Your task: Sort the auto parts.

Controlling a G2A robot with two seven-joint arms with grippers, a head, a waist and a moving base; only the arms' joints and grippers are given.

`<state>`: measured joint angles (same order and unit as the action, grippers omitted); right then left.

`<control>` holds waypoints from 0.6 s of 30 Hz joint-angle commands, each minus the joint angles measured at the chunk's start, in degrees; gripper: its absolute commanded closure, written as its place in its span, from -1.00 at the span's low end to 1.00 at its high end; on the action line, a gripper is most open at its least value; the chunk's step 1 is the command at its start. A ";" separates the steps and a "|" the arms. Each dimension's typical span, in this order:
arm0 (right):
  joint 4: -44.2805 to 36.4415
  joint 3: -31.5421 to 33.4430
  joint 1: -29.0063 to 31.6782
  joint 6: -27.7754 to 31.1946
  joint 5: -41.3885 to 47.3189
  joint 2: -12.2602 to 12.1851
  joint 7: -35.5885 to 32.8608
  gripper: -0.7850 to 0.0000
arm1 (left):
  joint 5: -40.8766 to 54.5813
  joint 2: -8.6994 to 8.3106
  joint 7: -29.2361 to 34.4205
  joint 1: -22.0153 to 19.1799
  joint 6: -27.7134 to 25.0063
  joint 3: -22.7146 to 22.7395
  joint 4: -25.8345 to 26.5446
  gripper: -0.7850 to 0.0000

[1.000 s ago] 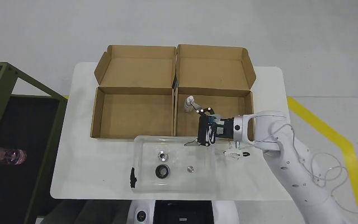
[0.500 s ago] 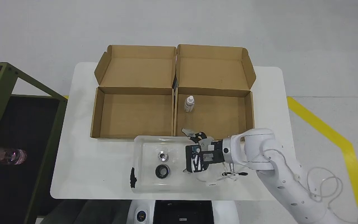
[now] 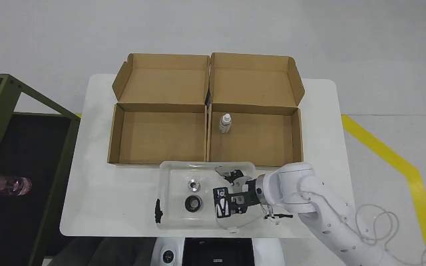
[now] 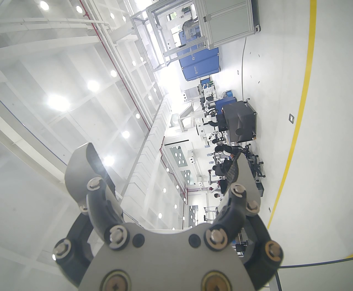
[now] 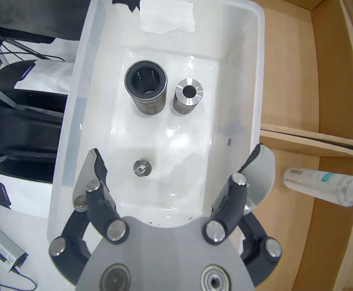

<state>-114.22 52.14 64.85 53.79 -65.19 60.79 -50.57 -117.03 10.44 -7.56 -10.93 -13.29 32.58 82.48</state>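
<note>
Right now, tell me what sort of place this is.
Probably a factory or robotics test hall: yellow floor line, blue machine cabinets, and a clear bin of metal parts.

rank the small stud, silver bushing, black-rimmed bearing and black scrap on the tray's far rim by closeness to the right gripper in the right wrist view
1. small stud, just ahead of the right gripper, near end of the tray
2. silver bushing and black-rimmed bearing, side by side mid-tray; too close to call
3. black scrap, far rim

Pale grey floor (image 3: 373, 40) with a yellow line (image 3: 383, 149); white table (image 3: 93, 193); bright ceiling lights (image 4: 58, 102).
</note>
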 commanded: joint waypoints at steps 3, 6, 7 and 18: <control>-0.33 -2.42 -0.29 -1.94 -1.95 -0.44 -1.86 -1.00 | 0.00 0.00 0.00 0.00 0.00 0.00 0.00 -1.00; -0.15 -4.30 -0.81 -2.79 -2.35 -0.79 -2.71 -1.00 | 0.00 0.00 0.00 0.00 0.00 0.00 0.00 -1.00; 0.02 -4.86 -1.06 -2.95 -2.31 -0.90 -2.87 -1.00 | 0.00 0.00 0.00 0.00 0.00 0.00 0.00 -1.00; 1.84 -8.53 -3.01 -5.34 -1.71 -2.10 -5.26 -0.13 | 0.00 0.00 0.00 0.00 0.00 0.00 0.00 -1.00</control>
<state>-112.51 43.83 61.92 48.56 -66.94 58.78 -55.71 -117.03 10.44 -7.56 -10.93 -13.29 32.58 82.48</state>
